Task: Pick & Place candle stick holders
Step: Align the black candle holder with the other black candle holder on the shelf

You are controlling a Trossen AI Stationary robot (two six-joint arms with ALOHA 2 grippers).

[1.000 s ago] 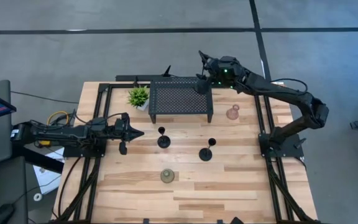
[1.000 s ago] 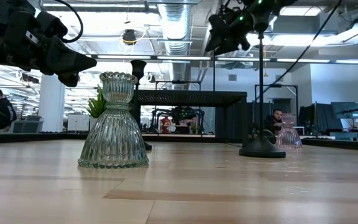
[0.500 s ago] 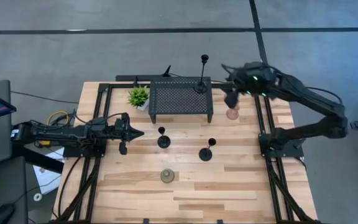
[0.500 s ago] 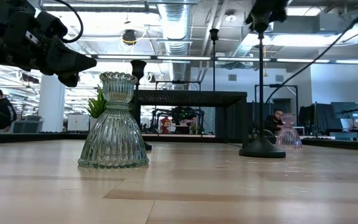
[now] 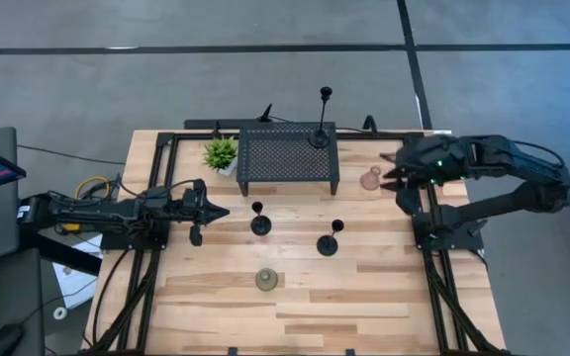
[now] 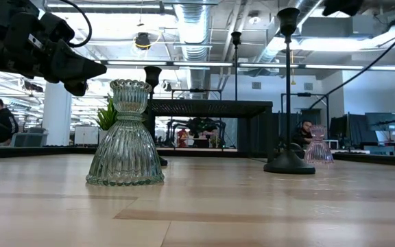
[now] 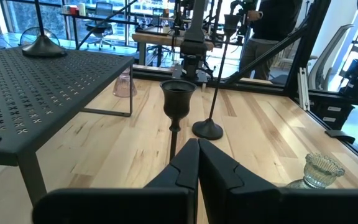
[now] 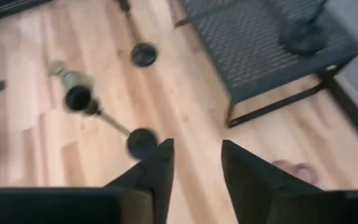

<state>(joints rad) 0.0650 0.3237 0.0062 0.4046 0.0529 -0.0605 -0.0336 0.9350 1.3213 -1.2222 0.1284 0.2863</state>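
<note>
**Candle stick holders: four on table, one on stand**

High view: tall black holder (image 5: 322, 121) upright on black perforated stand (image 5: 287, 158). Pinkish glass holder (image 5: 370, 179) on table (image 5: 364, 297), just beside right gripper (image 5: 388, 175), not touching; fingers apart, nothing held. Short black holder (image 5: 259, 220) and mid black holder (image 5: 331, 239) mid-table. Olive-green holder (image 5: 266, 280) nearer front edge. Left gripper (image 5: 218, 212) at left side, closed, empty. Potted plant (image 5: 221, 152) beside stand.

Low view: olive-green holder (image 6: 125, 134) nearest; pinkish one (image 6: 319, 145) far right.

Left wrist view: fingers (image 7: 188, 163) pressed together, short black holder (image 7: 178, 103) ahead.

Right wrist view: fingers (image 8: 244, 168) parted, pinkish holder (image 8: 294, 170) just beside them.
</note>
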